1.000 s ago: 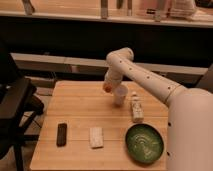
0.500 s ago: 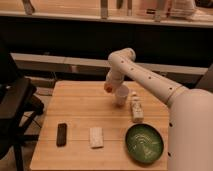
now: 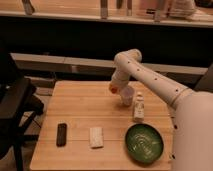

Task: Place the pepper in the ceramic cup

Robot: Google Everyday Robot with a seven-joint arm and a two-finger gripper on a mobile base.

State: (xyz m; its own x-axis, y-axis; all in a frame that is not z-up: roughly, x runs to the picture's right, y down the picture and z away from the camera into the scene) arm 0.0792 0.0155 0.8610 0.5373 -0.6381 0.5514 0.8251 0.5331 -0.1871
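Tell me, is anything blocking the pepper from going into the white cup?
Nothing visible blocks it. The gripper holds the pepper right beside the ceramic cup, near its rim. The pale bottle and green bowl sit off to the side.

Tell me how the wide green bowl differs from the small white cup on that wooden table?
The wide green bowl is broad, shallow and dark; the small white ceramic cup is narrow, taller for its width and pale. The bowl sits alone near the table's front edge; the cup stands farther back, right under the gripper with the orange-red pepper. Both stand upright.

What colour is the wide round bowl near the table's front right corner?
Green bowl, camera view; gripper is farther back, near the cup.
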